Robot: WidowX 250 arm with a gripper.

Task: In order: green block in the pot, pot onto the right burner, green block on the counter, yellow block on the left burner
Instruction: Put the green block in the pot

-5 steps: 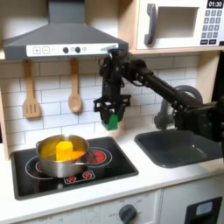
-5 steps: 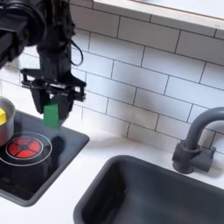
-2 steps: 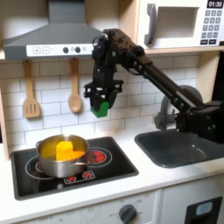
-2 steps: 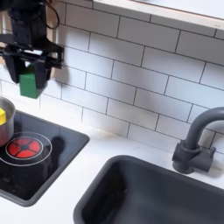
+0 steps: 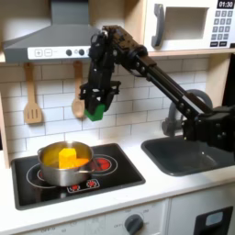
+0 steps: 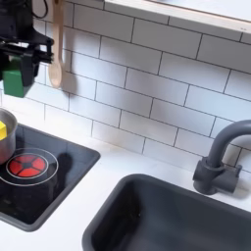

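A black cooktop (image 5: 119, 174) lies left of a grey sink (image 5: 188, 154) with its faucet (image 6: 218, 157) (dark, curved). Two wooden utensils (image 5: 32, 99) hang on the tiles under the hood (image 5: 64, 41); a microwave (image 5: 188, 25) sits upper right.

Pot (image 5: 64, 162) on black cooktop (image 5: 110, 180)

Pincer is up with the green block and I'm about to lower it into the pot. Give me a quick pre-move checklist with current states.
1. Green block held in the pincer: ok, also seen in the second exterior view.
2. Block lifted above the pot: ok.
3. Block lined up over the pot opening: not ok, it hangs toward the first exterior view's right of it.
4. Room in the pot beside the yellow block: cannot tell.
5. Wooden spoon hanging on the wall close behind the pincer: cannot tell clearance.
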